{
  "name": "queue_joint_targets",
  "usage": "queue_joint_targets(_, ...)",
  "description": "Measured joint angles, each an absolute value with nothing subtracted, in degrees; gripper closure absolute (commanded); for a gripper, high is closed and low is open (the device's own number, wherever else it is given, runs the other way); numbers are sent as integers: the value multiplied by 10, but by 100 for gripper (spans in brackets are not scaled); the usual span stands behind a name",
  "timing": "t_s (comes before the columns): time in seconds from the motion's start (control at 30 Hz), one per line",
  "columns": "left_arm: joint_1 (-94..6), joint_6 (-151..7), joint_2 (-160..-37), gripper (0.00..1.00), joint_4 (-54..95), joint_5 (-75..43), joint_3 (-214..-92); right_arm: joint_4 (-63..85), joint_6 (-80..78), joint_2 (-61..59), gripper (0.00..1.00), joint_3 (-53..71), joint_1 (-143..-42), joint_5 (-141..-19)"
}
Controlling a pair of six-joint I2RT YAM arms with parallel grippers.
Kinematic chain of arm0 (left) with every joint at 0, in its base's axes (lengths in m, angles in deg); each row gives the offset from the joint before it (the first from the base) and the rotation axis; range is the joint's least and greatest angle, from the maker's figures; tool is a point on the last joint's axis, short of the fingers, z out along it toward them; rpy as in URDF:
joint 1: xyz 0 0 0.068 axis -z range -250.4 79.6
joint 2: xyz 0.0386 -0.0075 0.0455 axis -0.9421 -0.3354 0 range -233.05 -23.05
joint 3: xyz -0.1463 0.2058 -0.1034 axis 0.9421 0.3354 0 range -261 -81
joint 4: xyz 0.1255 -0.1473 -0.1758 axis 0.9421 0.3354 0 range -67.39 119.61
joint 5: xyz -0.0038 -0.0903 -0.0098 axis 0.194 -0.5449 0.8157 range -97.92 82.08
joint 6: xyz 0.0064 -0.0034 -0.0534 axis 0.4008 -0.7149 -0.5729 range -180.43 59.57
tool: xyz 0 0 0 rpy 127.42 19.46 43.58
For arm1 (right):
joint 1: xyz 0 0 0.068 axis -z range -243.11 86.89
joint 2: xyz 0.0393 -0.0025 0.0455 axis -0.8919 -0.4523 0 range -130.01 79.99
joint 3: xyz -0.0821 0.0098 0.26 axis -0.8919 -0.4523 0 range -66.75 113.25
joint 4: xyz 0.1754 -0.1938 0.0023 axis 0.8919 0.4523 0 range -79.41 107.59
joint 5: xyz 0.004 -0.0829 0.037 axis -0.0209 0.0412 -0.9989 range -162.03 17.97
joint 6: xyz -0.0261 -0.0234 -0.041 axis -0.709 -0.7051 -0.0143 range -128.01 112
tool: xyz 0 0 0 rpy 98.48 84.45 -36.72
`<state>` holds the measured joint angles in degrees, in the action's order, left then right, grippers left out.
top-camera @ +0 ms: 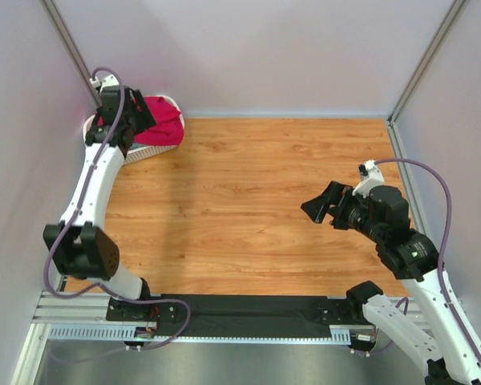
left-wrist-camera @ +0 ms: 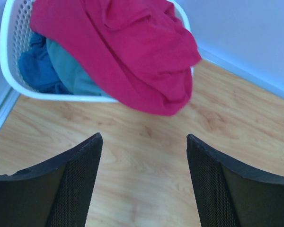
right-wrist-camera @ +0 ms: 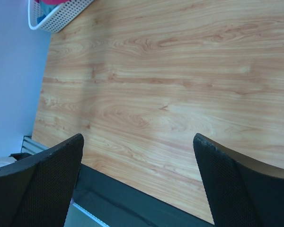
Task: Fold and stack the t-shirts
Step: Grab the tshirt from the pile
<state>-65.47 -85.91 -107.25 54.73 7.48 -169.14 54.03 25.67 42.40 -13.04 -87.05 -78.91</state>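
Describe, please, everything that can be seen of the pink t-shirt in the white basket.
The pink t-shirt is plain crimson-pink soft cloth, crumpled and unfolded. It lies on top of the pile in the white basket at the far left corner of the table. One part hangs over the rim toward the wood; whether it touches the wood I cannot tell. Under it lie a bright blue shirt and a grey-blue shirt. The left gripper is open and apart from it.

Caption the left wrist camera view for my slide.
Open left gripper above the wooden table, facing a white lattice basket, a crimson-pink t-shirt draped over its rim.
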Motion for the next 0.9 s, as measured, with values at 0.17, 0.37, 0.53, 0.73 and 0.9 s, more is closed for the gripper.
queue_joint_targets(0.17,-731,-860,-1245,26,514,28,-1781,530,256,410,0,-142,-871,-799)
queue_joint_targets(0.37,-749,-849,-1436,86,522,-20,-1892,501,251,381,0,-143,-871,-807)
queue_joint_targets(0.53,-749,-823,-1491,100,552,-37,-1960,489,249,342,0,-145,-871,-817)
queue_joint_targets(0.73,-750,-813,-1401,100,550,-60,-1953,482,250,345,0,-154,-871,-821)
queue_joint_targets(0.9,-742,-825,-1259,100,545,-118,-1952,487,250,360,0,-153,-871,-809)
